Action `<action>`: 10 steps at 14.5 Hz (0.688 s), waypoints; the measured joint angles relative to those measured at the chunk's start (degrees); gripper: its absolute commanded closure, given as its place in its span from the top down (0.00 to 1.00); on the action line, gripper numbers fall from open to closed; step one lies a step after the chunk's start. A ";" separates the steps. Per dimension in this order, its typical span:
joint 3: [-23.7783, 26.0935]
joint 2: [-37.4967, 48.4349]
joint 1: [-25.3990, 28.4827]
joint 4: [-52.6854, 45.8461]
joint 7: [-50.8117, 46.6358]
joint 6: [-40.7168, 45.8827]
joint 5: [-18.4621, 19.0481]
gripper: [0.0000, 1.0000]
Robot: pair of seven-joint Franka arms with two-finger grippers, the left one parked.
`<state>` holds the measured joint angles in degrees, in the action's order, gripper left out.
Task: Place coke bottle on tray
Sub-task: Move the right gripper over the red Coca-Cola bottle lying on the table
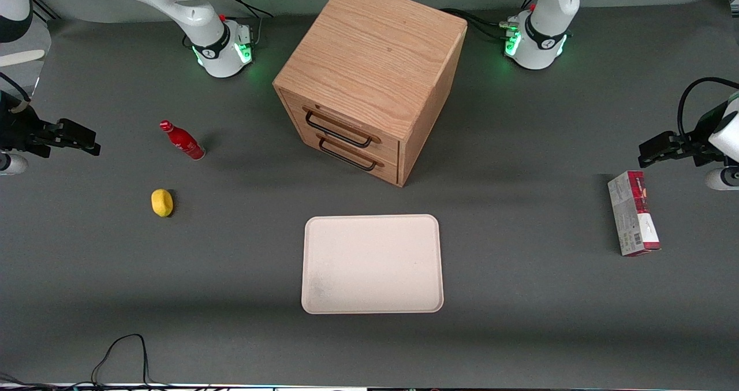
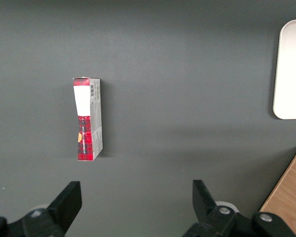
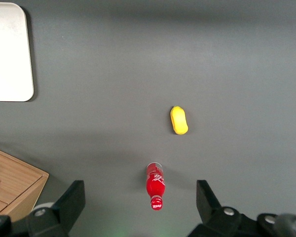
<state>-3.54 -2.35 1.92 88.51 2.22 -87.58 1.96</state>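
The coke bottle (image 1: 182, 140), small and all red with a red cap, stands upright on the grey table toward the working arm's end. It also shows in the right wrist view (image 3: 155, 185), below and between my fingers. My gripper (image 1: 78, 140) hangs above the table at that end, apart from the bottle; in the right wrist view the gripper (image 3: 140, 191) is open and empty. The cream tray (image 1: 372, 264) lies flat in the middle, nearer the front camera than the cabinet; its corner shows in the right wrist view (image 3: 7, 49).
A yellow lemon (image 1: 162, 203) lies nearer the front camera than the bottle. A wooden two-drawer cabinet (image 1: 369, 79) stands mid-table. A red-and-grey carton (image 1: 633, 220) lies toward the parked arm's end. A black cable (image 1: 121, 350) loops at the front edge.
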 measured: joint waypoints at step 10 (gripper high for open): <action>-1.22 5.44 0.03 6.21 -0.01 0.52 -0.03 1.00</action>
<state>-4.76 3.09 1.95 94.71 2.21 -87.06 1.93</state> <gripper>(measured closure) 0.000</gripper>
